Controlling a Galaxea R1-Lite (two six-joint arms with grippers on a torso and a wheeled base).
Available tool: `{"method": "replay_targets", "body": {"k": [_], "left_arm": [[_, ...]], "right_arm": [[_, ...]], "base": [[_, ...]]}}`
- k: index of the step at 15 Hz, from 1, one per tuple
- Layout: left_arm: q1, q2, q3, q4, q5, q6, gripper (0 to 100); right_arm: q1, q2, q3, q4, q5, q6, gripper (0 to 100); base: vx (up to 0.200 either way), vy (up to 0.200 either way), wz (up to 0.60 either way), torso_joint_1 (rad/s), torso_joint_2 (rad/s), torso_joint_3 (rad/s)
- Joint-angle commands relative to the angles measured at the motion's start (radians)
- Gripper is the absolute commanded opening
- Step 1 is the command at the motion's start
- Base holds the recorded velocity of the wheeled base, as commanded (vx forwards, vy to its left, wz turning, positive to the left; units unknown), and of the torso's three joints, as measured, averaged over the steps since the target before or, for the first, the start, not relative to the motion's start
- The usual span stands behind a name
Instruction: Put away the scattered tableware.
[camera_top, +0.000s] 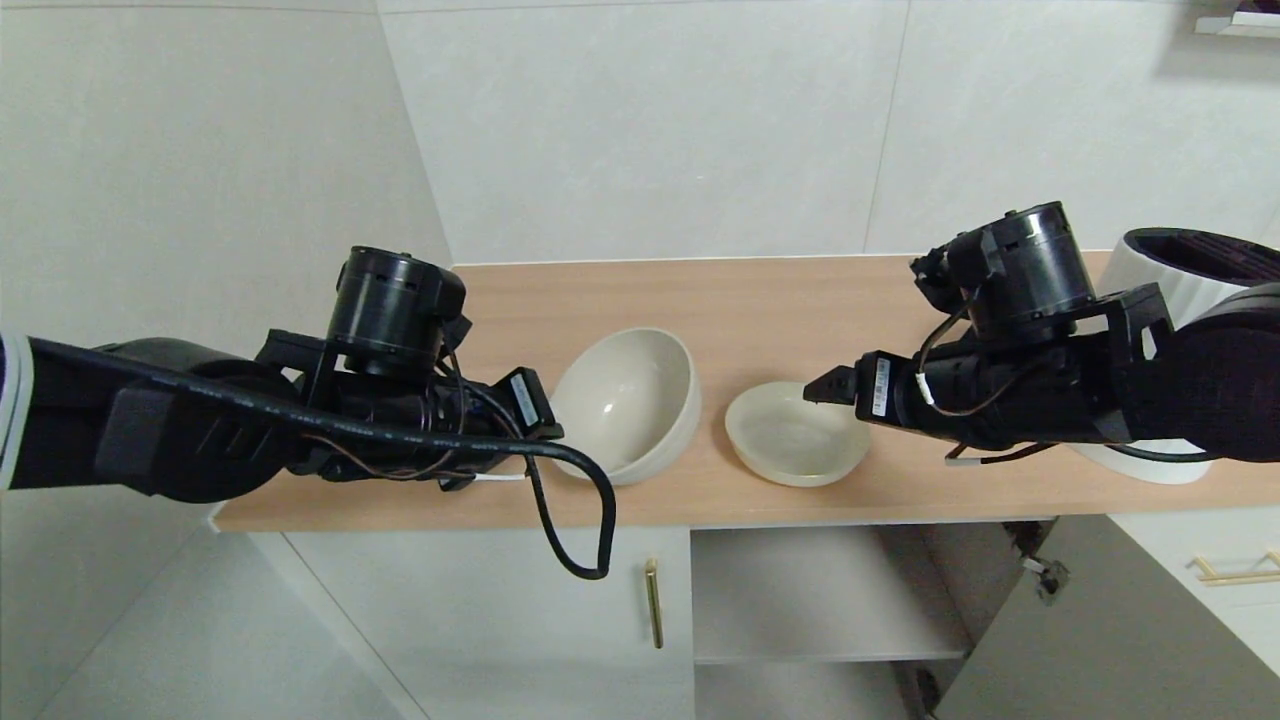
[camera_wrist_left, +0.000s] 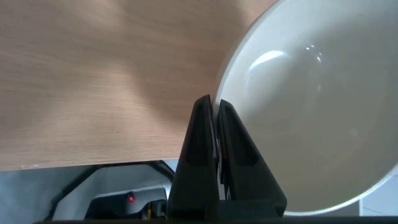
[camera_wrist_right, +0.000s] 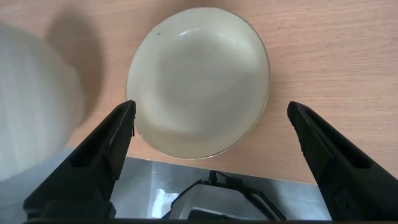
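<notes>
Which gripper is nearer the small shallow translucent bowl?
Right. The right gripper hangs open over the small shallow bowl; left gripper clamps the large cream bowl beside it.

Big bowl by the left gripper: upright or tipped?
Tipped. The big bowl leans with one side raised, its rim pinched in the shut left gripper.

Kitchen: counter (camera_top: 780, 300), cabinets (camera_top: 480, 610), wall tiles (camera_top: 650, 130)

On counter (camera_top: 780, 300): large bowl (camera_top: 625, 400) left, small bowl (camera_top: 795, 435) right; canister (camera_top: 1185, 290) at far right.
</notes>
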Motion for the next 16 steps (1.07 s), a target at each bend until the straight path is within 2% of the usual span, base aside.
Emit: {"method": "replay_targets", "body": {"k": [1,6,16], "left_arm": [[0.0,-0.007,0.0,-0.001,0.0,0.0,0],[0.0,-0.008,0.0,-0.001,0.001,0.0,0],[0.0,-0.008,0.001,-0.001,0.001,0.0,0]], "right_arm": [[0.0,0.015,-0.001,-0.002,-0.019,0.0,100],[-0.001,0.083,-0.009,-0.005,-0.111,-0.021,100],[-0.02,0.146,-0.021,-0.003,-0.114,-0.04,100]], "base": [[0.0,0.0,0.0,0.0,0.0,0.0],[0.0,0.0,0.0,0.0,0.0,0.0],[0.0,0.0,0.0,0.0,0.0,0.0]]}}
